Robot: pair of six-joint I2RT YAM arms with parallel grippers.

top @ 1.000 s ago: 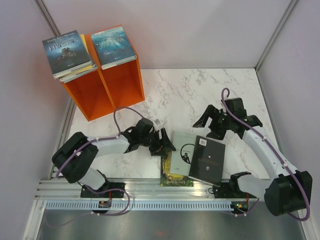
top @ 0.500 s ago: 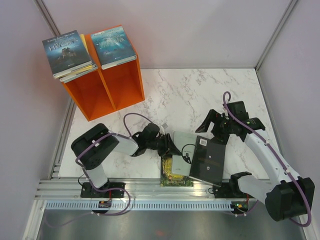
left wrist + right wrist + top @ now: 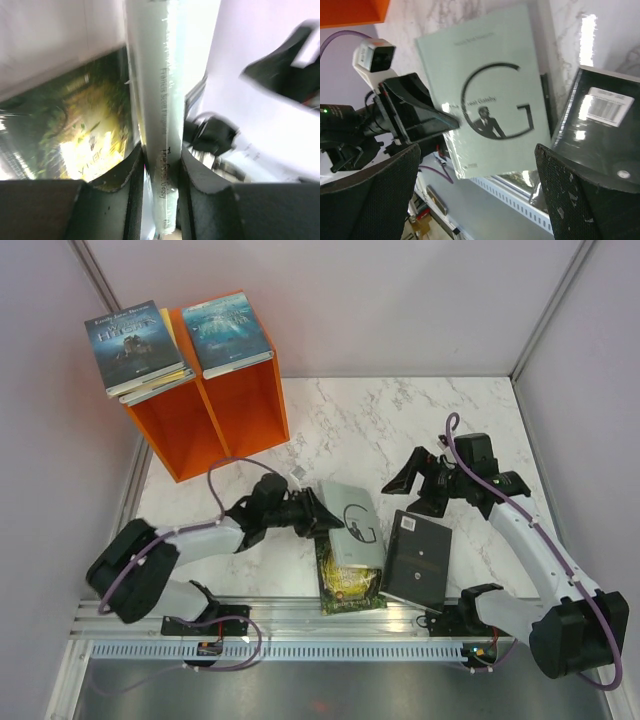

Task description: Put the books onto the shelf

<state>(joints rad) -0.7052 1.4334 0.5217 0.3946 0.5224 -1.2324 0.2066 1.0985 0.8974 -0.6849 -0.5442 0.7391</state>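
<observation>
Left hand (image 3: 322,516) clamps the spine edge of the pale grey paperback book (image 3: 355,525) at frame centre, over a green-gold book (image 3: 345,585) lying on the marble worktop (image 3: 400,420). Right hand (image 3: 418,490) hovers wide beside a black barcode-stickered book (image 3: 418,560). Upper left stands the orange two-compartment shelf (image 3: 215,405), with blue-covered books (image 3: 228,328) on top.

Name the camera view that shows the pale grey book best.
Right wrist: the pale grey book faces it, cover and large G plain. Top external shows it small, gripped by the left pincer. Left wrist shows only its spine between the fingers.
</observation>
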